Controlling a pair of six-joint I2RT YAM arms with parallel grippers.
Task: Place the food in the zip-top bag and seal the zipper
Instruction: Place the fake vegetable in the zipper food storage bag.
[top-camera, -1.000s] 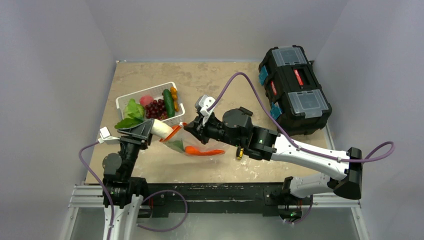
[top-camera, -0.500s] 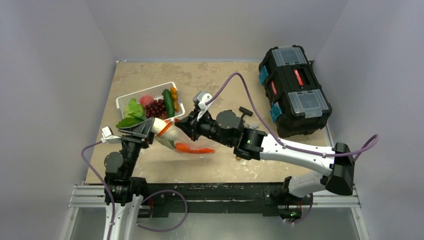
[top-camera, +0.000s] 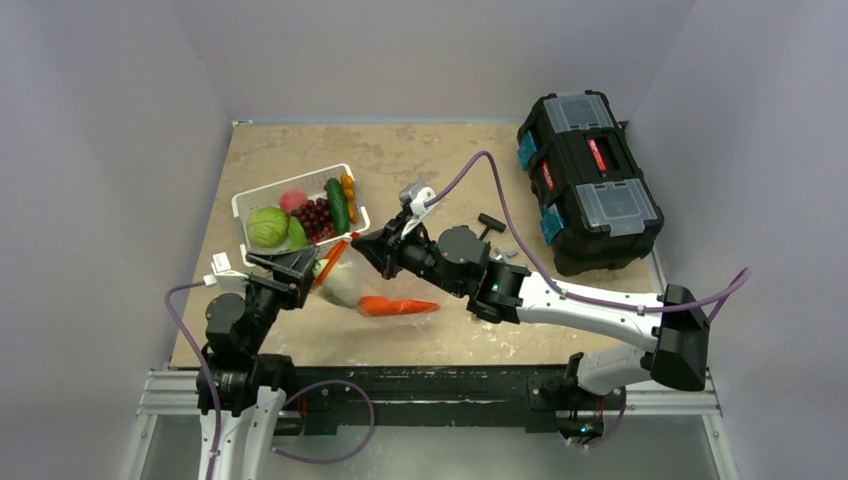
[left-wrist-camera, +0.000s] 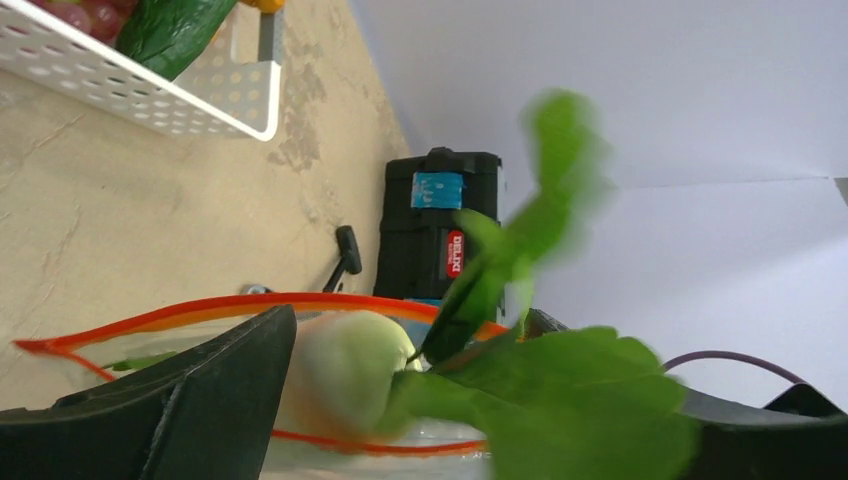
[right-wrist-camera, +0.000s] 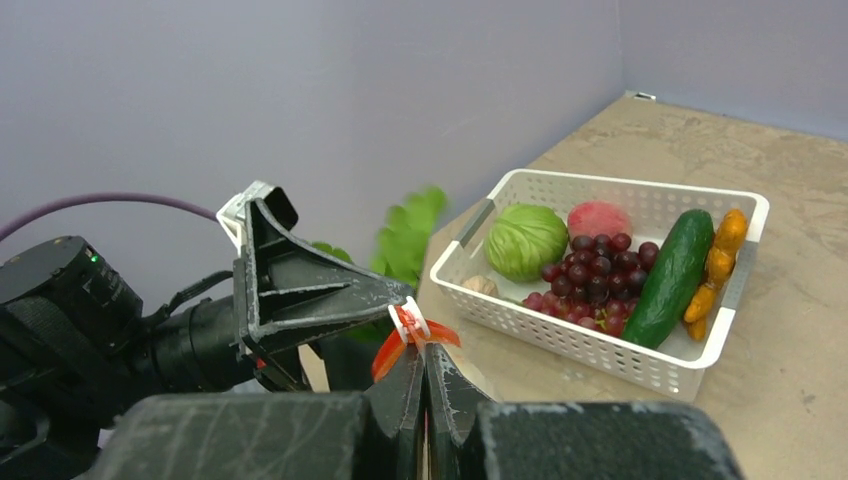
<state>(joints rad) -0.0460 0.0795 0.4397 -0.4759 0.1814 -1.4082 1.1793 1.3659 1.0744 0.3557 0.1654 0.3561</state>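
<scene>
The only writing I can find is on the black plastic toolbox (left-wrist-camera: 432, 235) at the far side of the tan table (top-camera: 420, 160). It has a red label with white letters that seem to read DELIXI, though they are small.

My right gripper (right-wrist-camera: 421, 352) is pinched tight on the thin red-orange zipper strip (left-wrist-camera: 170, 312) of the clear crinkly zip-top bag (top-camera: 405, 292), holding its mouth up. My left gripper (top-camera: 300, 264) sits at that mouth with its fingers (left-wrist-camera: 190, 410) spread wide. The leafy greens with a pale stem (left-wrist-camera: 560, 390) lie between them, blurred, stem end inside the mouth. I cannot tell whether a leaf touches a finger.

An orange toy carrot (top-camera: 395, 305) lies inside the bag, near the table's front edge. The white slatted basket (right-wrist-camera: 640, 360) just behind holds a green cabbage (right-wrist-camera: 527, 240), dark red grapes (right-wrist-camera: 590, 275), a pink peach (right-wrist-camera: 598, 218) and a green cucumber (right-wrist-camera: 675, 275).
</scene>
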